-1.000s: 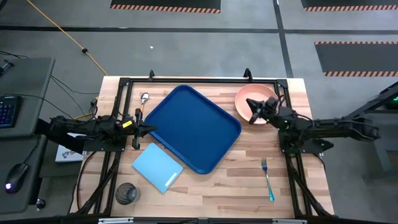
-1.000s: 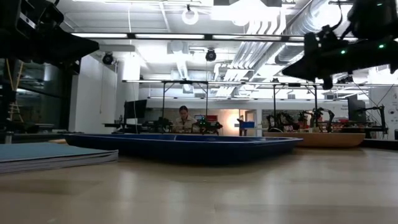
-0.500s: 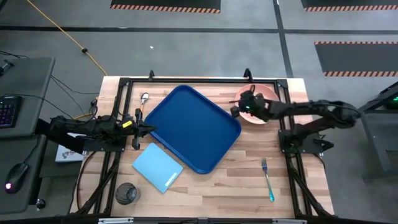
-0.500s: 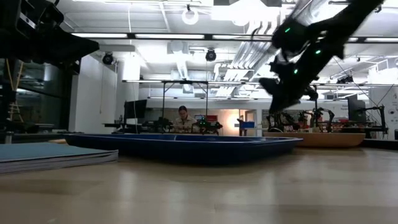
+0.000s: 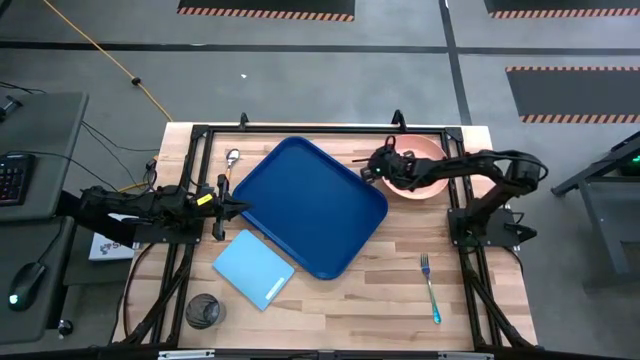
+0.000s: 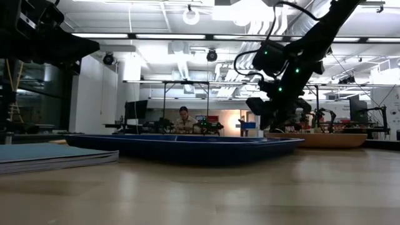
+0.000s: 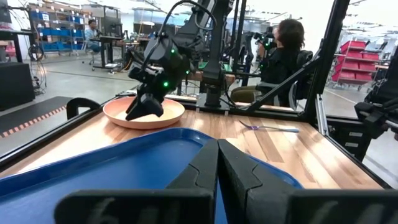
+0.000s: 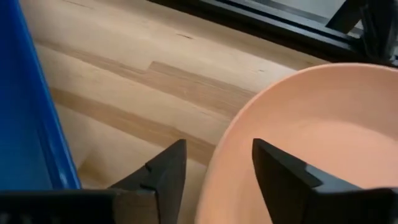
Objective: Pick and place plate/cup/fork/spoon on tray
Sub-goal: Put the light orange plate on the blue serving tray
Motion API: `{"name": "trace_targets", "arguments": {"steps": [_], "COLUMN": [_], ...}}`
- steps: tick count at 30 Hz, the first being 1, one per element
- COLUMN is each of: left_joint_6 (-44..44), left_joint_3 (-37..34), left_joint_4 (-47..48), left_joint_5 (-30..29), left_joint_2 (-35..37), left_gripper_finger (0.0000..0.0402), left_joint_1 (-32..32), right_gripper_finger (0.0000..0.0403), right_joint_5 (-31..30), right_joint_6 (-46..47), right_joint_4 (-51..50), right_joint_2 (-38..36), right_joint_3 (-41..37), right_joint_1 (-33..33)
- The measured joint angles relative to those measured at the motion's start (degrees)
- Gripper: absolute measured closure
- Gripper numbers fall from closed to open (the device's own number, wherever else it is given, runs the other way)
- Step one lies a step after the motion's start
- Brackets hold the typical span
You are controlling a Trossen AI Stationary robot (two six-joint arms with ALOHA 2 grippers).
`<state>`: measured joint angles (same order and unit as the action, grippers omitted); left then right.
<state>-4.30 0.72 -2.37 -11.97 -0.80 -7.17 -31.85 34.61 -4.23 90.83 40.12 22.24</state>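
The salmon-pink plate [image 5: 422, 163] rests flat on the table at the far right, beside the dark blue tray [image 5: 300, 210]. My right gripper [image 5: 372, 170] is open and tipped down over the plate's left rim [image 8: 227, 149], one finger over the wood and one over the plate; no touch shows. My left gripper [image 5: 243, 207] is shut at the tray's left edge. The spoon [image 5: 232, 160] lies at the far left, the fork [image 5: 430, 285] at the near right, and the cup [image 5: 203, 310] at the near left corner.
A light-blue flat rectangle [image 5: 255, 268] lies near the tray's near-left side. A black frame [image 5: 320, 130] runs along the table's far edge and sides. Bare wood lies between tray and fork. A person sits in the room behind the table.
My right gripper has gone from above the plate's near part toward the table's left, to the plate's left rim. It has come down, tipped its fingers downward and opened. The plate has stayed where it was.
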Motion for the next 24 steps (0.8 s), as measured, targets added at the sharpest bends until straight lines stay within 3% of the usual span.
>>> {"name": "trace_targets", "arguments": {"steps": [16,19,24], "left_joint_6": [0.0,0.0,0.0], "left_joint_3": [0.0,0.0,0.0], "left_joint_4": [0.0,0.0,0.0], "left_joint_5": [0.0,0.0,0.0], "left_joint_2": [0.0,0.0,0.0], "left_gripper_finger": [0.0401,0.0401,0.0401], "left_joint_1": [0.0,0.0,0.0], "right_gripper_finger": [0.023,0.0268,0.0382], "right_joint_5": [-2.7,-4.5,-5.6], "right_joint_6": [1.3,-0.1,-2.9], "right_joint_4": [4.9,5.0,5.1], "right_joint_2": [8.0,8.0,8.0], "right_joint_3": [0.0,0.0,0.0], "right_joint_1": [0.0,0.0,-0.2]}}
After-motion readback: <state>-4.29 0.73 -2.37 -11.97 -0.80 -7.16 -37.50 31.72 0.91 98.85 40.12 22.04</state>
